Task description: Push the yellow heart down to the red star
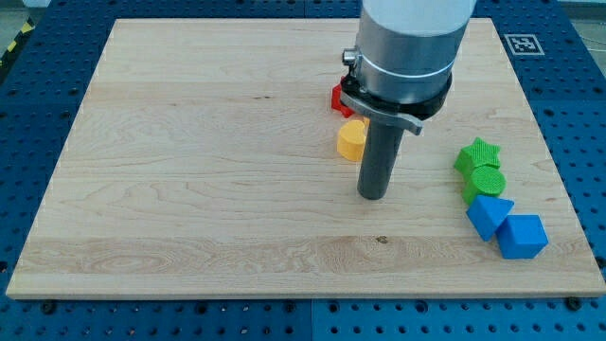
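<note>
The yellow heart [351, 138] lies on the wooden board [189, 170] a little right of centre. A red block [338, 98], likely the red star, sits just above it and is mostly hidden behind the arm's silver body. My tip [373, 196] rests on the board just below and to the right of the yellow heart, a short gap away from it. The rod rises from there into the arm, which covers the upper middle of the view.
At the view's right, a green star [477, 153] and a green round block [488, 180] sit above a blue triangular block [487, 214] and a blue cube [522, 236], all close together near the board's right edge.
</note>
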